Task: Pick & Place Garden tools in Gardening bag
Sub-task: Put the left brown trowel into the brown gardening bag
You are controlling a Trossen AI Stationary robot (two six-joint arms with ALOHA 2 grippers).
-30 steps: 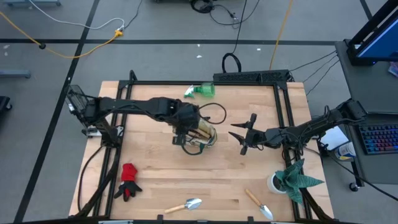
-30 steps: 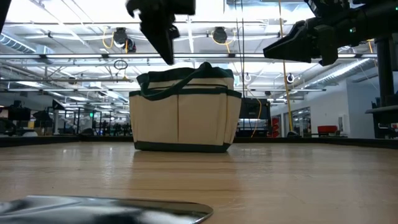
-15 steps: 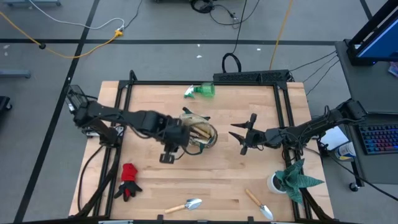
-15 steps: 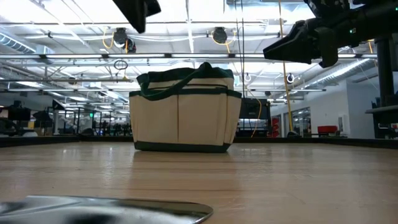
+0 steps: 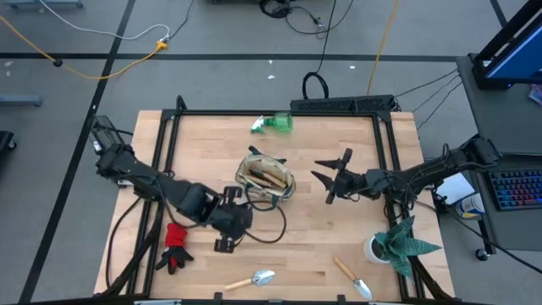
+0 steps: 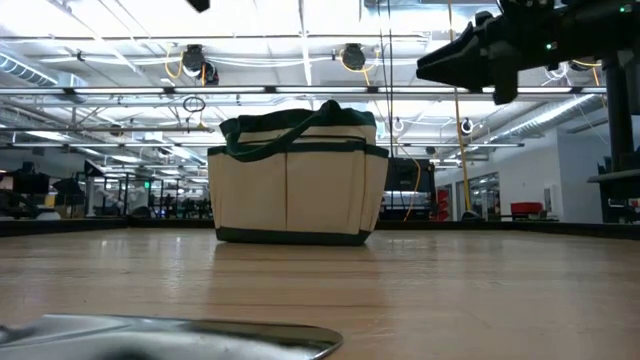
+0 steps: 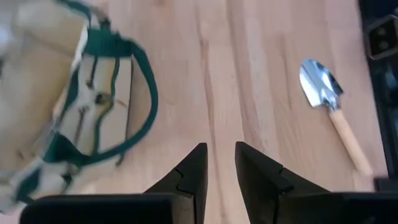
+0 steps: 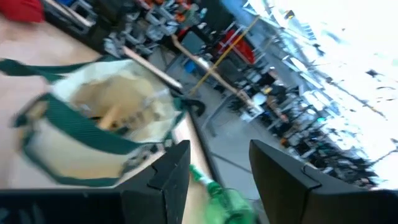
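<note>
Gardening bag (image 5: 265,180) stands mid-table, its mouth open and wooden-handled tools already inside. Judged soft-sided, it may sag if nudged. Nearest loose tool to the left gripper (image 5: 222,244) is the trowel (image 5: 251,279), lying on the table (image 5: 322,237) well in front of the bag; the gripper's fingers are slightly parted and empty. The trowel looks rigid and light, its blade likely slick, so the wooden handle is the better hold. The right gripper (image 5: 329,178) hovers beside the bag, fingers partly open, empty.
</note>
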